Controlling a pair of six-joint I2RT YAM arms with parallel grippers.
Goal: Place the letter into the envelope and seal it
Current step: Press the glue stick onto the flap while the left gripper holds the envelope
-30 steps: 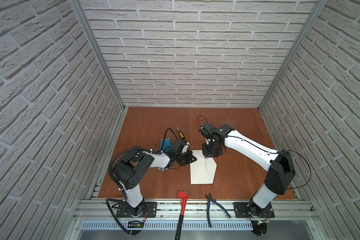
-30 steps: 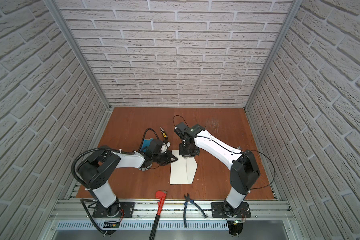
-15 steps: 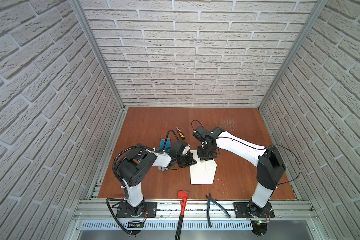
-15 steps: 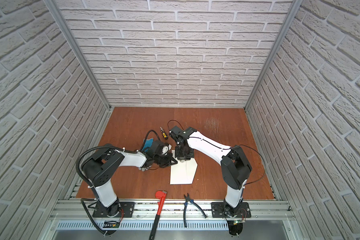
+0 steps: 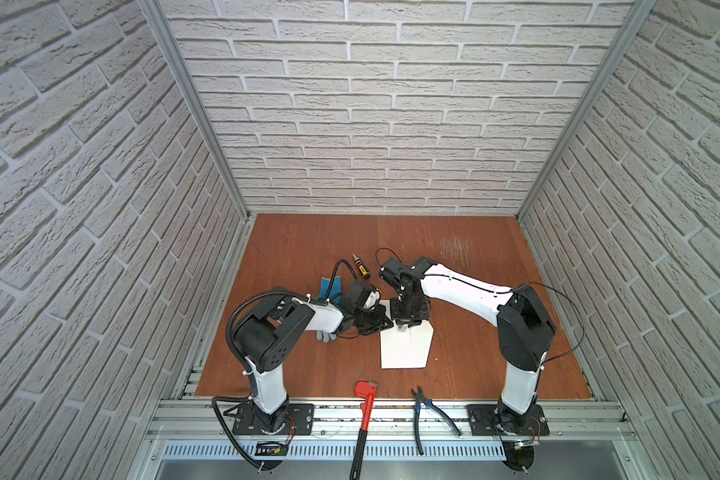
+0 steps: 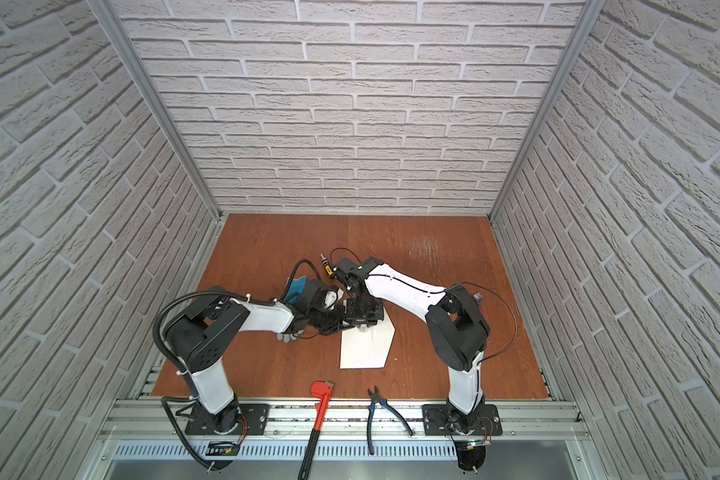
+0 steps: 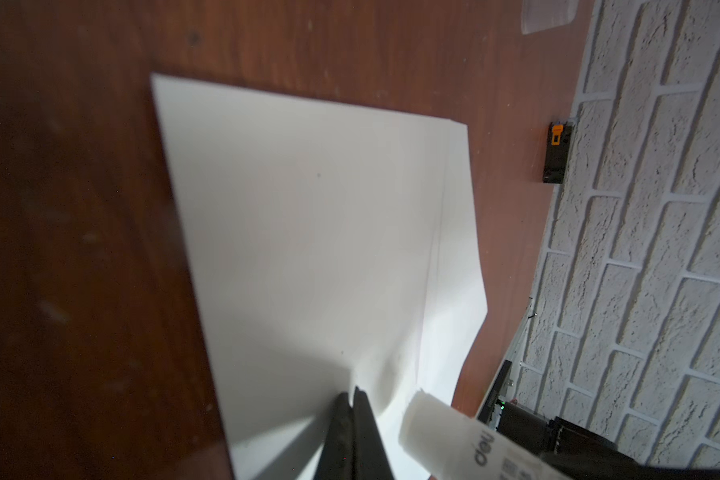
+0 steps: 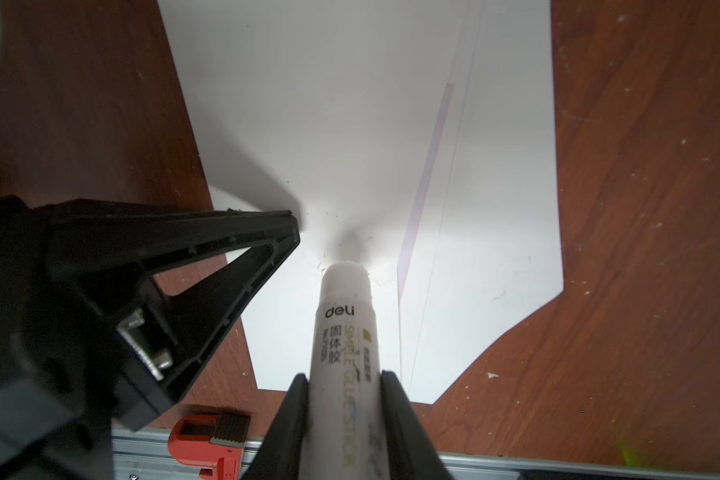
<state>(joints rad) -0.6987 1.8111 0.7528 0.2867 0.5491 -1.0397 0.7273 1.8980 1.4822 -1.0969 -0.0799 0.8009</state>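
A: At the envelope's (image 5: pixel 404 347) far end, which arm is nearer?
B: Both. The right gripper (image 8: pixel 346 376) clamps the glue stick (image 8: pixel 346 316), its tip touching paper. The left gripper (image 7: pixel 352 395), pinched closed, presses just beside it.
A: The letter?
B: Unseen, probably inside. The envelope lies lengthwise towards the front.

We see a wrench (image 5: pixel 364 419) and pliers (image 5: pixel 420 405) across the table's (image 5: pixel 308 241) front edge, a glove (image 5: pixel 329 286) and yellow-black tool (image 5: pixel 360 266) mid-table, plus a glue stick (image 8: pixel 346 332).

The envelope (image 5: pixel 404 349) is white, the bench (image 5: pixel 308 249) reddish-brown wood grain, the glue stick (image 8: pixel 346 332) white with black lettering, the wrench (image 5: pixel 365 390) red, the walls (image 5: pixel 391 104) pale brick-patterned.
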